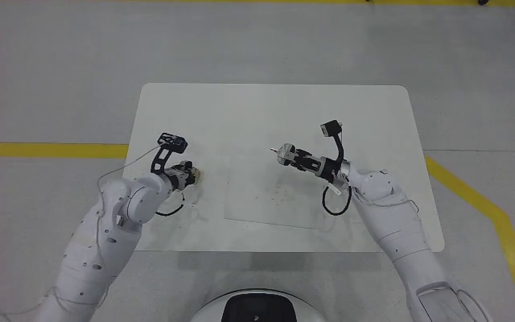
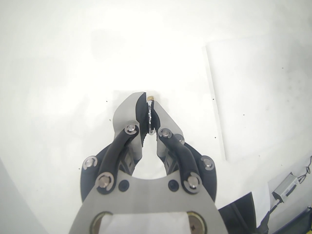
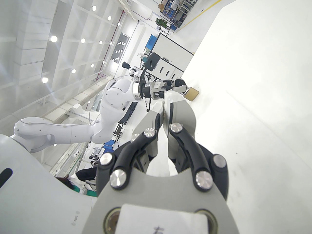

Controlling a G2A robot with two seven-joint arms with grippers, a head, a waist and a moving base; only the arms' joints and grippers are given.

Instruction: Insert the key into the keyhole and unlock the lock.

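A small brass padlock (image 1: 195, 174) rests low over the left part of the white table (image 1: 241, 105), and my left gripper (image 1: 189, 171) is shut on it. In the left wrist view the pads of that gripper (image 2: 149, 99) clamp the silver shackle (image 2: 150, 119), with a bit of brass body (image 2: 150, 97) past the tips. My right gripper (image 1: 283, 152) hovers right of centre, shut on the thin silver key (image 1: 275, 150), whose tip points left toward the lock. The right wrist view has the gripper (image 3: 166, 103) shut, with the padlock (image 3: 190, 93) farther off.
A thin pale sheet (image 1: 273, 197) lies flat on the table's middle between the arms; its edge (image 2: 215, 103) runs beside the left gripper. The table's near edge lies close under both forearms.
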